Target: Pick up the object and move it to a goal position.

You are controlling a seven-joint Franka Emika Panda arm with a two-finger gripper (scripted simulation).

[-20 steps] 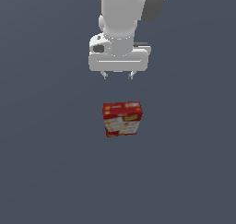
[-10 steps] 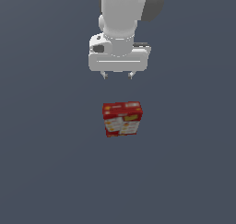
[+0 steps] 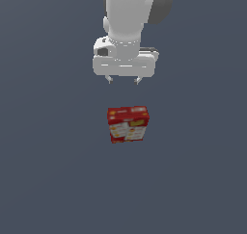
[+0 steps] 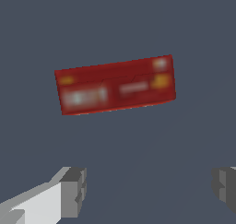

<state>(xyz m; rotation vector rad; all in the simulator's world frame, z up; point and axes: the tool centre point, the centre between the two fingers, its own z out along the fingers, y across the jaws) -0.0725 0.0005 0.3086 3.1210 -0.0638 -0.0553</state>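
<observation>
Exterior cam sits back, looking down on the white end effector (image 3: pixel 124 80) and small red printed box (image 3: pixel 128 124). Wrist cam looks past its fingertips (image 4: pixel 73 192), much closer to that same box (image 4: pixel 115 85).

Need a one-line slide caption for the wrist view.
Open gripper above the red box, not yet touching it.

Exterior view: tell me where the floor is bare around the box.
The red box is the only thing on the grey floor, which is bare on the exterior view's left and right of the box and below it. The one tight spot is the gap between the box and the open gripper above.
</observation>
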